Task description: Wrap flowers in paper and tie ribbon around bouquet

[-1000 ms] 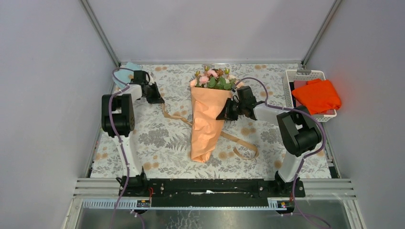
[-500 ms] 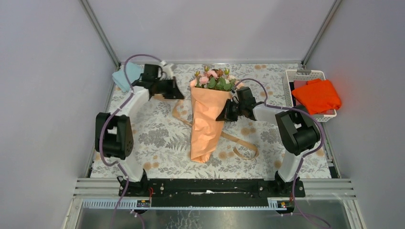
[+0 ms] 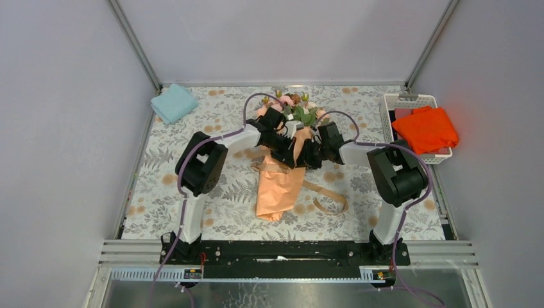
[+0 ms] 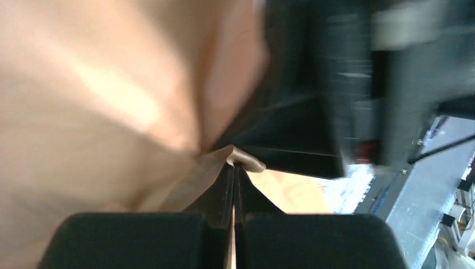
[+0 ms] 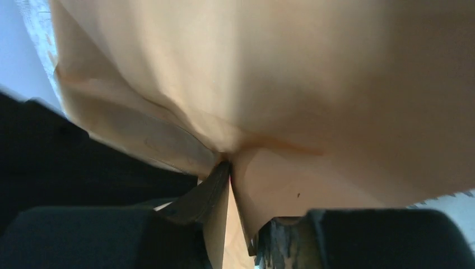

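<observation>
Left claw (image 4: 233,172) on limp tan ribbon (image 4: 200,172)

The bouquet (image 3: 277,186) lies across the ribbon (image 3: 324,191) at centre, folded cloth (image 3: 174,102) far left, basket (image 3: 410,97) far right.

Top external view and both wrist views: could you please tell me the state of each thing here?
bouquet: wrapped, lying flat, not yet tied.
ribbon: loose, looping beside the bouquet, one part pinched.
left gripper: shut on the ribbon.
right gripper: against the paper, a fold between its jaws; grip unclear.
orange cloth: folded, in the basket.
blue cloth: folded, lying flat.
</observation>
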You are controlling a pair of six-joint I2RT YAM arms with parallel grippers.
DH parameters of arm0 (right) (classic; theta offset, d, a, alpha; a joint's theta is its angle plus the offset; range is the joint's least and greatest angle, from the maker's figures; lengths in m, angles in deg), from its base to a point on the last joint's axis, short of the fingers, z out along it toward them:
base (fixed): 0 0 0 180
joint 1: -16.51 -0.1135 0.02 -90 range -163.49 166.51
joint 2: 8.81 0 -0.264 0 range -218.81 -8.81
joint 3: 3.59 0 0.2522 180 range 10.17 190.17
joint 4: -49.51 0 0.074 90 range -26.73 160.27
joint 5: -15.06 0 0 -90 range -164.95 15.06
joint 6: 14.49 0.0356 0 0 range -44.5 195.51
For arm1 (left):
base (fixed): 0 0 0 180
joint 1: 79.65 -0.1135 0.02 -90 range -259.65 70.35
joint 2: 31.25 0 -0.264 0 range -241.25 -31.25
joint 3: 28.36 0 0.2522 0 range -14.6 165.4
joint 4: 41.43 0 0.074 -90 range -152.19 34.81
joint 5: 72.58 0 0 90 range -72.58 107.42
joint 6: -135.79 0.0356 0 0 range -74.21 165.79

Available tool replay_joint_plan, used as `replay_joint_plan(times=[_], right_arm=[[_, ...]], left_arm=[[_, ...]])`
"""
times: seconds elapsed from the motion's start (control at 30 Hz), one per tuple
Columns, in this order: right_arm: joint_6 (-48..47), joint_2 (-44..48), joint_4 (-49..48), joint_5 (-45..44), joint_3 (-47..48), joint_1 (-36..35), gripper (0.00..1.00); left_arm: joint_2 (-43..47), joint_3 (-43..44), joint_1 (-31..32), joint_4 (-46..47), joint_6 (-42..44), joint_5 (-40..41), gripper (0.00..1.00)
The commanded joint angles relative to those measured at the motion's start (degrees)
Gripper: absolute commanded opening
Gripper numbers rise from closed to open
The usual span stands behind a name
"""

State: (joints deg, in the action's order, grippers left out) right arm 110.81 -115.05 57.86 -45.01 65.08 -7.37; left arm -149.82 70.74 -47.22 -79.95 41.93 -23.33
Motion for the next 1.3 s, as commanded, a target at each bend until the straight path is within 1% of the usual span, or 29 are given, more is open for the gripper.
replay_joint_plan(times=[0.0, 0.13, 0.27, 0.37, 0.4, 0.47, 0.53, 0.6, 0.63, 0.7, 0.77, 0.9, 1.03, 1.07, 1.1, 1.13, 1.17, 1.2, 1.23, 1.27], right_arm=[[0.64, 3.16, -0.48, 1.13, 0.26, -0.91, 0.30], [-0.79, 7.99, 4.69, -2.45, 0.71, -0.82, 0.40], [-6.66, 16.44, 16.66, -9.19, 1.73, -0.82, 0.51], [-17.79, 23.56, 27.46, -11.82, 4.34, -0.82, 0.58], [-22.02, 25.40, 31.58, -11.28, 5.26, -0.88, 0.60], [-31.25, 28.71, 37.82, -7.16, 5.68, -1.59, 0.64], [-40.84, 31.94, 41.39, -5.11, 3.31, -4.54, 0.69], [-48.81, 34.46, 42.96, -9.60, -0.79, -9.16, 0.73], [-52.29, 34.86, 43.66, -11.86, -3.36, -10.94, 0.75], [-58.02, 33.96, 45.08, -12.57, -6.36, -12.53, 0.76], [-61.06, 31.94, 44.82, -13.11, -8.05, -13.32, 0.80], [-62.17, 26.82, 44.43, -16.11, -8.68, -15.02, 0.82], [-62.53, 20.90, 43.81, -18.37, -10.15, -17.26, 0.82], [-62.06, 19.35, 43.16, -20.01, -10.65, -17.47, 0.80], [-61.14, 17.40, 42.68, -21.79, -10.81, -17.68, 0.75], [-60.41, 16.29, 42.69, -23.33, -10.38, -17.69, 0.62], [-59.56, 15.65, 42.89, -24.96, -9.22, -17.69, 0.39], [-58.78, 15.91, 42.77, -26.16, -7.93, -17.61, 0.20], [-58.62, 17.10, 42.46, -27.32, -6.93, -17.55, 0.05], [-58.45, 19.22, 41.54, -28.93, -6.49, -17.41, 0.00]], left_arm=[[-3.19, 0.05, 0.47, -1.64, 1.15, 4.68, 0.00], [-3.94, -1.93, 0.53, -0.93, 1.85, 8.16, 0.00], [-4.23, -3.56, 0.53, -0.10, 2.23, 8.74, 0.00], [-4.33, -4.37, 0.49, 0.24, 2.45, 9.07, 0.00], [-4.24, -4.64, 0.45, 0.51, 2.41, 9.11, 0.00], [-4.01, -4.96, 0.44, 0.90, 2.22, 8.84, 0.00], [-3.87, -4.76, 0.37, 1.02, 1.98, 8.21, 0.00], [-3.67, -4.47, 0.44, 1.05, 1.84, 7.84, 0.00], [-3.60, -4.40, 0.45, 1.03, 1.69, 7.92, 0.00], [-3.45, -4.22, 0.44, 1.07, 1.46, 7.71, 0.00], [-3.24, -4.16, 0.45, 0.95, 1.31, 7.39, 0.00], [-2.70, -4.38, 0.40, 0.96, 1.40, 7.63, 0.00], [-2.64, -4.31, 0.42, 0.94, 1.27, 7.62, 0.00], [-2.68, -4.20, 0.40, 0.86, 1.24, 7.72, 0.00], [-2.64, -4.18, 0.40, 0.85, 1.28, 7.83, 0.00], [-2.56, -4.14, 0.43, 0.78, 1.27, 7.95, 0.00], [-2.39, -4.11, 0.44, 0.76, 1.30, 8.21, 0.00], [-2.24, -4.25, 0.45, 0.76, 1.37, 8.44, 0.00], [-2.06, -4.22, 0.40, 0.76, 1.46, 8.62, 0.00], [-1.88, -4.23, 0.44, 0.76, 1.56, 8.81, 0.00]])
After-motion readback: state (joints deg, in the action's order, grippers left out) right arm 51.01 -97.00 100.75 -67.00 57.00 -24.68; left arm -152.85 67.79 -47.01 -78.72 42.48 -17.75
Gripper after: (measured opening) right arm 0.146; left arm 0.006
